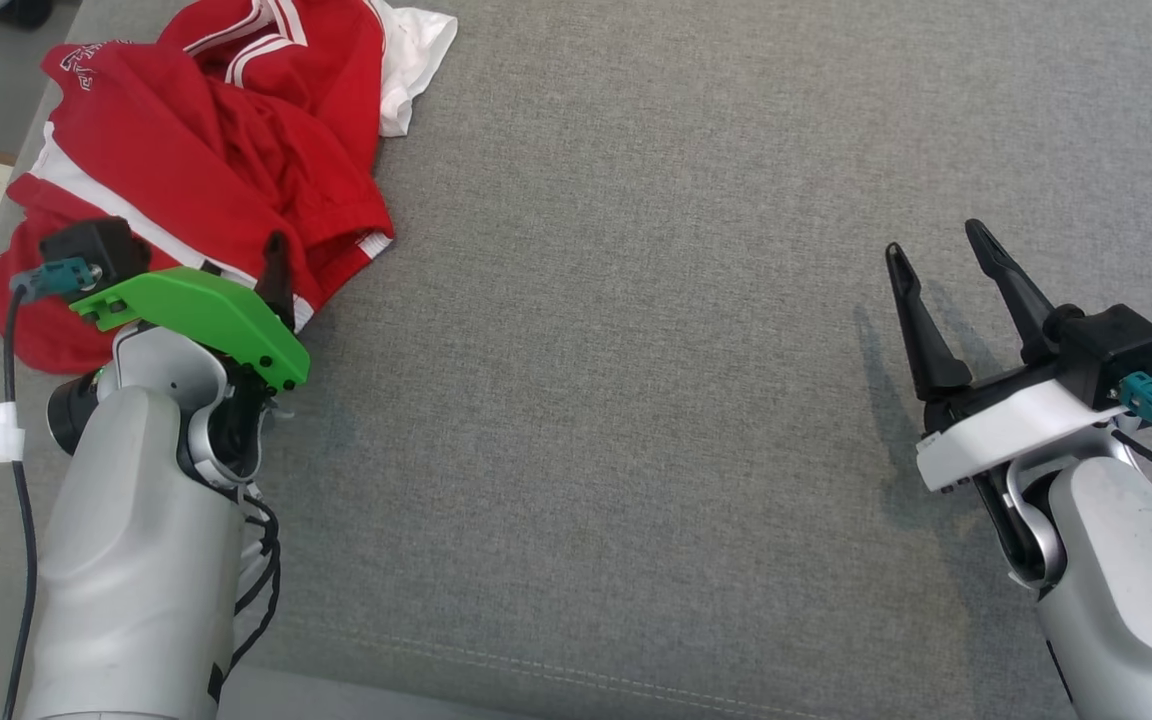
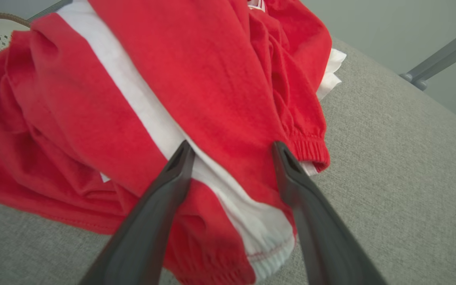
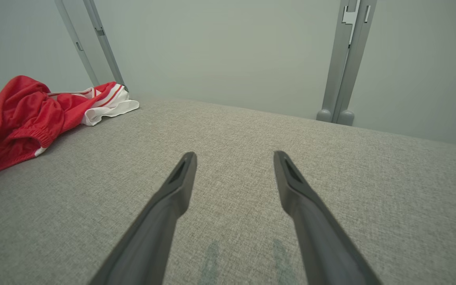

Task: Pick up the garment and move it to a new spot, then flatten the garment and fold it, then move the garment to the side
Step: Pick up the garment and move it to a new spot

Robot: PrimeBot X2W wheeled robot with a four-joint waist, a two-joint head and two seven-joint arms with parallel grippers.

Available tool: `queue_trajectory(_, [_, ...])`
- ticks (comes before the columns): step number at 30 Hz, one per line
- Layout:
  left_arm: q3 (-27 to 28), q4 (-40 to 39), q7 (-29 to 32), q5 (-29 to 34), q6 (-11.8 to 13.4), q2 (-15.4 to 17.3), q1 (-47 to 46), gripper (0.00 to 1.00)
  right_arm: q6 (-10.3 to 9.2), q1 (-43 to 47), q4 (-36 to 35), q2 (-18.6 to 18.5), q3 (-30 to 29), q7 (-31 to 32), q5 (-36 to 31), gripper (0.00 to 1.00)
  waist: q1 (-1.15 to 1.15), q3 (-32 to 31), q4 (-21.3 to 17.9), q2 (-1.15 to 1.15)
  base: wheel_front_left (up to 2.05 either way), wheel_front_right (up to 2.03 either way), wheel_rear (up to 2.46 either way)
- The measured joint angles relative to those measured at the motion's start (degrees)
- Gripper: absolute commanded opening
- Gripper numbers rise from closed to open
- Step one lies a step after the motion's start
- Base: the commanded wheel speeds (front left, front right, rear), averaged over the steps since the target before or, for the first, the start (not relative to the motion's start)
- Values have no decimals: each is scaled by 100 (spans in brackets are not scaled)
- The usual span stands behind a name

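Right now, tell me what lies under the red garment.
The garment rests crumpled on the grey fabric surface, which shows along its edges. White cloth peeks from beneath the red folds. Anything else underneath is covered.

Bright, even light, only faint shadows beneath the fingers [image 3: 172, 206], wide-angle bending at wrist-view edges

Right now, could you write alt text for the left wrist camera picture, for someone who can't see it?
A crumpled red garment with a white stripe lies on a grey fabric surface, close before the camera. The left gripper stands open, its two dark fingers reaching to the cloth near an elastic cuff; nothing is gripped.
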Motion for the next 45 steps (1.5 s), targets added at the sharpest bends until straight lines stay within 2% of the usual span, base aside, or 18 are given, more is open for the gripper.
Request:
queue_trajectory(2, [-25,92,0,4,-21,-4,-31,100,0,-2,7,20,3,0,0,100,0,0,-15,0,0,0,0])
queue_trajectory(3, [-43,127,0,10,-22,-5,-38,80,0,-3,8,29,10,0,0,100,0,-2,-23,0,0,0,0])
queue_trajectory(4, [-62,189,0,10,-22,-5,-47,48,0,-4,11,34,14,0,0,100,0,-4,-31,0,0,0,0])
queue_trajectory(5, [-80,253,0,10,-23,-7,-49,5,0,-5,16,36,14,0,0,100,0,-7,-40,0,0,0,0])
queue_trajectory(6, [-111,293,0,19,-23,-7,-49,5,0,-7,23,35,12,0,0,100,0,-11,-47,0,0,0,0])
queue_trajectory(7, [-129,326,-1,29,-24,-7,-49,0,1,-10,26,37,12,0,0,100,0,-15,-54,0,0,0,0])
queue_trajectory(13, [-200,413,-66,90,-151,-7,-169,0,3,-25,70,36,-18,0,0,100,-1,-53,-86,0,0,0,0])
queue_trajectory(20, [-528,180,-288,281,-452,-15,-616,0,45,-23,172,86,-43,0,3,100,0,-194,-94,0,0,0,0])
queue_trajectory(28, [-1032,27,-231,385,-779,-34,-795,0,48,-20,213,356,34,0,24,100,0,-417,-205,0,0,0,0])
queue_trajectory(39, [-2109,-367,210,488,-995,-31,-801,0,46,50,220,588,10,0,112,100,0,-621,-809,0,0,0,0])
queue_trajectory(45, [-2928,-799,499,-115,-1024,-27,-853,0,-26,224,141,695,-176,0,167,100,0,-700,-1256,0,0,0,0])
